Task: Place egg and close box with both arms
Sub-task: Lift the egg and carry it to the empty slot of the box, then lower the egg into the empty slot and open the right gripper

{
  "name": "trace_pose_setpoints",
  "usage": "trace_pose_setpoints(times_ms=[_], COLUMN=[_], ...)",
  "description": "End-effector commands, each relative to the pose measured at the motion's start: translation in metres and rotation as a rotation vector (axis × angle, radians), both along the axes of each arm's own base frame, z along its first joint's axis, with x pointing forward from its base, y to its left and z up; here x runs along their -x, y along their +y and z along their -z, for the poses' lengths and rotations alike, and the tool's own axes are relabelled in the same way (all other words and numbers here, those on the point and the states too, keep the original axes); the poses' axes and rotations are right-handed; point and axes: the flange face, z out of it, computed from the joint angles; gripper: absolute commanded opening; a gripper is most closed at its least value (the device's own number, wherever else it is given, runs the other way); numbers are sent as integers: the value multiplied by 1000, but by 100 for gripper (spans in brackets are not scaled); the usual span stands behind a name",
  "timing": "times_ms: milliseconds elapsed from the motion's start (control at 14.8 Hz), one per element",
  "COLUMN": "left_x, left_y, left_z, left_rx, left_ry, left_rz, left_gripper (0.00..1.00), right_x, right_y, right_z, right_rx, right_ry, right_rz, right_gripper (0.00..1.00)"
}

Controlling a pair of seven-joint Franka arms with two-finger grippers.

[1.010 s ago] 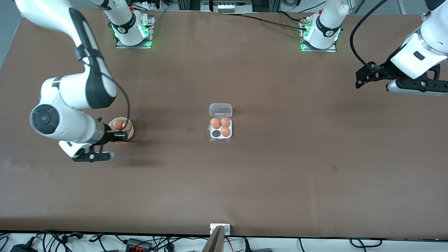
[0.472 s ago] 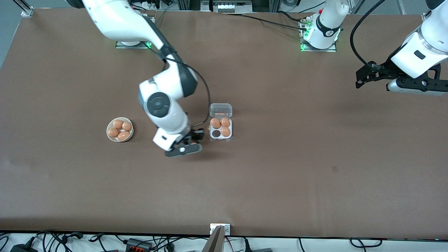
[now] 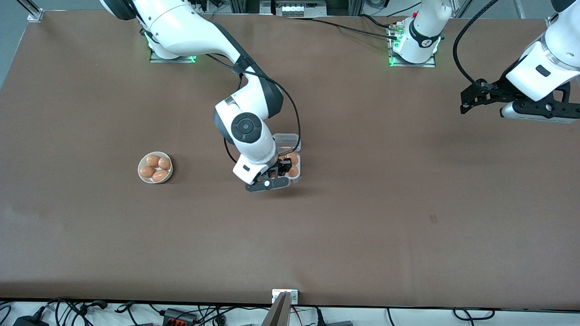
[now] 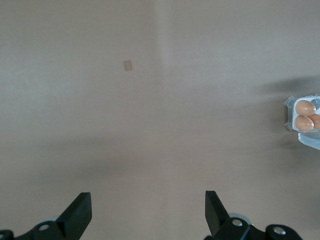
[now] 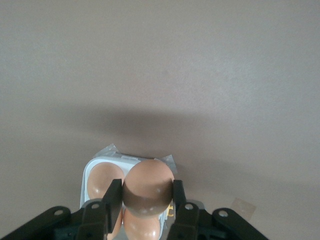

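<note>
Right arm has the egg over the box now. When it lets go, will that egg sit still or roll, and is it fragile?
The egg, pinched between the right gripper jaws above the box, looks smooth and rounded, so probably slippery and apt to roll on bare table. A cupped cell should likely seat it. Thin-shelled by its look; release it low.

A robotics lab: two arms bolted on metal base plates at 12 o'clock, loose cables at 6 o'clock.

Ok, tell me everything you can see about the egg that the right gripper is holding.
The egg is smooth, orange-brown, matte with faint pale specks. The right gripper is shut on it, one black finger pressing each side. It hangs over the box, above the eggs already in the white tray; whether it touches them cannot be told.
</note>
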Motion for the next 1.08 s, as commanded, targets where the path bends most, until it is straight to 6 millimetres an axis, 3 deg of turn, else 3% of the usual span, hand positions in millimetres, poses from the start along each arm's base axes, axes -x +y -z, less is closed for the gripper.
trace_pose_setpoints(times_ms=[0, 674, 741, 808, 876, 1010], left_x=[-3, -3, -3, -2, -1, -1], left_y=[-3, -2, -3, -4, -3, -2], left_z=[-6, -6, -6, -6, -5, -4], left_rx=[2, 2, 2, 1, 0, 2], left_ry=[5, 5, 5, 11, 20, 25], left_rz=[7, 6, 7, 9, 8, 9], left_gripper=[100, 100, 100, 100, 100, 100], right_x=[3, 15, 17, 18, 17, 13], right_y=[9, 12, 14, 15, 14, 14], right_z=[4, 28, 34, 35, 33, 10], right_rx=[-29, -11, -6, -8, -4, -21], right_ry=[39, 94, 100, 103, 96, 73], right_rz=[34, 36, 35, 36, 35, 37], right_gripper=[0, 0, 9, 50, 99, 100])
